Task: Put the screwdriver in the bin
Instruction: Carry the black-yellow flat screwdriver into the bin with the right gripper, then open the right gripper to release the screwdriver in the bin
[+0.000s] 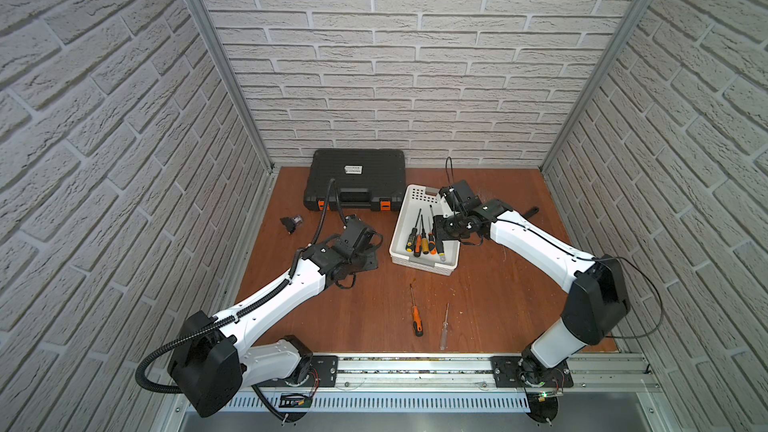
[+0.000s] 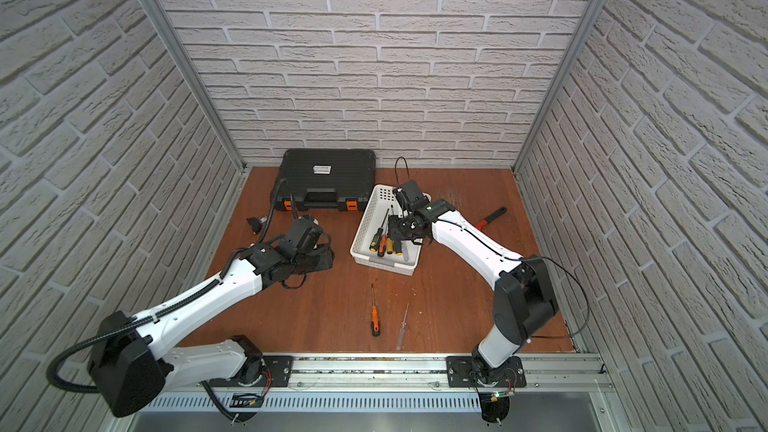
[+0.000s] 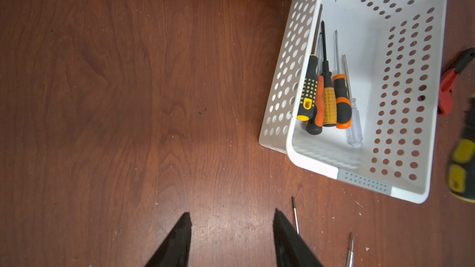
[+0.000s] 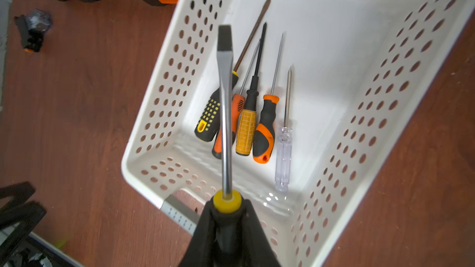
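Right wrist view: the right gripper (image 4: pixel 227 217) is clamped on the screwdriver (image 4: pixel 225 124) just behind its yellow collar. The blade points out over the bin (image 4: pixel 159 78) and the five screwdrivers lying in it. The fingers hide the handle. If its end overhangs the near rim, a release here could bounce it out onto the table.

Left wrist view: the left gripper (image 3: pixel 231 223) has its jaws apart and empty, over bare table left of the bin. The held handle is only a blur at the frame's edge.

In both top views, the wrists hide both sets of jaws.
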Tool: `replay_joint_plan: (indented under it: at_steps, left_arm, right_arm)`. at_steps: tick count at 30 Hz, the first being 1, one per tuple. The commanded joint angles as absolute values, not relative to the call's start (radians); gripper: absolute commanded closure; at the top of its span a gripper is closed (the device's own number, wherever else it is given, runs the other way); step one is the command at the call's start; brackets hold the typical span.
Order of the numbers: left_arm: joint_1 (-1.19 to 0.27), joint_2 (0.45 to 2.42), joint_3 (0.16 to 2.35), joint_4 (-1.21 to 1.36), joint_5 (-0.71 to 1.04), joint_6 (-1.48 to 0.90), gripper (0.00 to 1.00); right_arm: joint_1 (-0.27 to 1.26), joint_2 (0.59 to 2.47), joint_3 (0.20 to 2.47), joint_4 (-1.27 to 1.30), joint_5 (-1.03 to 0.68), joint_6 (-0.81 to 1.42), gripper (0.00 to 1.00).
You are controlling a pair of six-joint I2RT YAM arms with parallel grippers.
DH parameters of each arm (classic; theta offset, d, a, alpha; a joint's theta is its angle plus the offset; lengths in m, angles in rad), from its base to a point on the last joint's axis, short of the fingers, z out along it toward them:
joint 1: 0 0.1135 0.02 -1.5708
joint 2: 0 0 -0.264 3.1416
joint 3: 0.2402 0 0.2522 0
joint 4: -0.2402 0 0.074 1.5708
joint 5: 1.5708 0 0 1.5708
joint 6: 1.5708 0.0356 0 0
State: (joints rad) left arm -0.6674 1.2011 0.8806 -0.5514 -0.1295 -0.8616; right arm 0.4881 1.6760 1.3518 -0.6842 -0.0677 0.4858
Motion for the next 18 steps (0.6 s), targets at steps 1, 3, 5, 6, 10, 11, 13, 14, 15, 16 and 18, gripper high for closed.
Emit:
replay_joint_plan:
  at_steps: [1, 3, 5, 6, 10, 11, 13, 14, 15, 16, 18]
  left_arm:
    - [-0.660, 1.169, 0.860, -0.528, -0.137, -0.873, 0.48]
    - [-0.659, 1.160, 0.851, -0.525, -0.138, -0.873, 0.47]
    - [-0.658, 1.152, 0.840, -0.522, -0.141, -0.874, 0.48]
    - [-0.658, 1.148, 0.833, -0.519, -0.144, -0.873, 0.47]
    - [-0.655, 1.141, 0.821, -0.518, -0.143, -0.871, 0.47]
    - [-0.656, 1.136, 0.818, -0.518, -0.143, -0.870, 0.47]
    - [-0.655, 1.124, 0.810, -0.516, -0.145, -0.874, 0.47]
    - [-0.656, 1.115, 0.802, -0.513, -0.147, -0.878, 0.47]
    - [-0.655, 1.106, 0.791, -0.506, -0.146, -0.882, 0.47]
    - [-0.654, 1.099, 0.783, -0.501, -0.147, -0.884, 0.47]
    - [-0.653, 1.094, 0.769, -0.493, -0.145, -0.886, 0.47]
  right_arm:
    - [0.482, 1.707, 1.355, -0.640, -0.039, 0.534, 0.95]
    - [0.482, 1.723, 1.354, -0.653, 0.014, 0.525, 0.95]
    - [0.480, 1.739, 1.355, -0.663, 0.047, 0.513, 0.94]
    - [0.480, 1.752, 1.360, -0.668, 0.059, 0.506, 0.94]
    - [0.479, 1.828, 1.397, -0.704, 0.060, 0.501, 0.94]
    - [0.478, 1.839, 1.403, -0.707, 0.065, 0.503, 0.94]
    - [0.479, 1.851, 1.407, -0.712, 0.095, 0.504, 0.94]
    - [0.479, 1.857, 1.414, -0.718, 0.113, 0.501, 0.94]
    - [0.478, 1.865, 1.425, -0.733, 0.127, 0.499, 0.94]
    - [0.479, 1.876, 1.434, -0.744, 0.138, 0.495, 0.94]
    - [0.479, 1.889, 1.439, -0.755, 0.144, 0.498, 0.94]
